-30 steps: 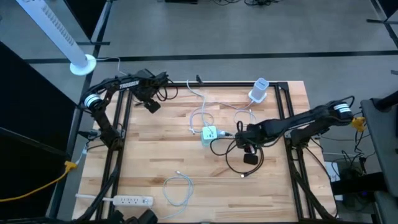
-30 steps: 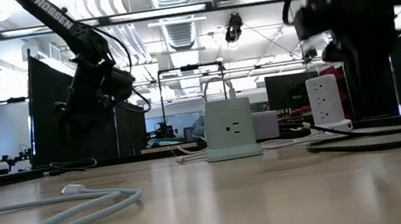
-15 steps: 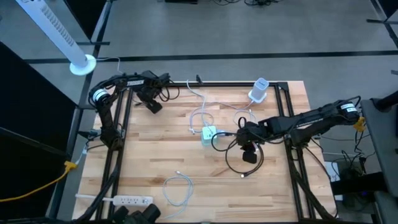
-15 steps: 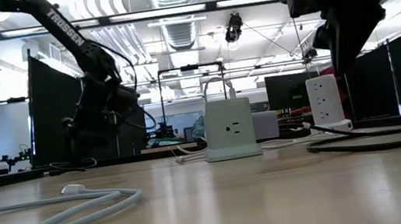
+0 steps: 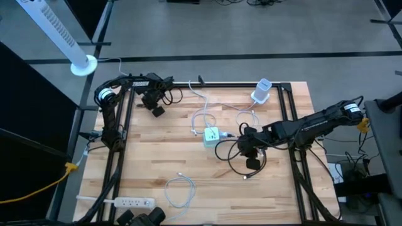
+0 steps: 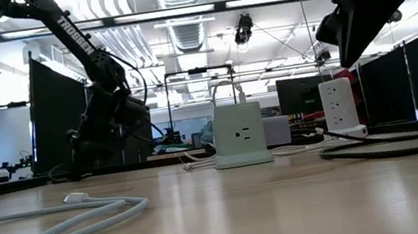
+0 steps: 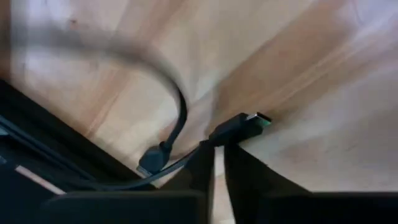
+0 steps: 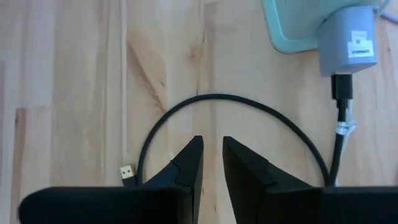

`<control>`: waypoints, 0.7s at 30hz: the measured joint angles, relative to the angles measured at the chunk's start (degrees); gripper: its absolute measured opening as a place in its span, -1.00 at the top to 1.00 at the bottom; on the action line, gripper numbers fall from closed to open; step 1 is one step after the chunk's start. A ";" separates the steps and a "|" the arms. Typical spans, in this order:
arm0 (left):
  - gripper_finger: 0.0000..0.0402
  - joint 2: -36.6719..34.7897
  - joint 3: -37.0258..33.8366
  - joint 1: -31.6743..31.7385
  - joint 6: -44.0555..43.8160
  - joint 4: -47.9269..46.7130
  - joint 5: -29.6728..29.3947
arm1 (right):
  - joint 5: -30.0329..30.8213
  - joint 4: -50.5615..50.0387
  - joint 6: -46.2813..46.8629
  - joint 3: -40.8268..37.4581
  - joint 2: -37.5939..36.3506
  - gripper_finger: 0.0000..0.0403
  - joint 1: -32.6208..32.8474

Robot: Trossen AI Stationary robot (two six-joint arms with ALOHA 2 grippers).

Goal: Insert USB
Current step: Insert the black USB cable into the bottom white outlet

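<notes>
Black USB cable [image 8: 236, 106] looped flat on wood, plugged into grey adapter [image 8: 348, 40]; free plug [image 8: 127, 172] loose.
</notes>
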 joint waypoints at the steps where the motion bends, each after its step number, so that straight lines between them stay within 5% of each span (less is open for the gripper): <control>1: 0.96 -0.42 -0.07 -0.71 -0.19 -0.04 0.20 | 0.00 0.03 0.00 0.00 0.00 0.79 0.00; 14: 1.00 -11.15 -0.08 -22.12 -4.03 2.91 6.23 | 0.02 1.42 0.46 0.00 -0.11 0.74 -0.02; 21: 1.00 -15.65 -0.04 -27.40 -6.53 -0.48 -6.10 | 0.02 2.71 0.48 0.04 -0.28 0.70 -0.02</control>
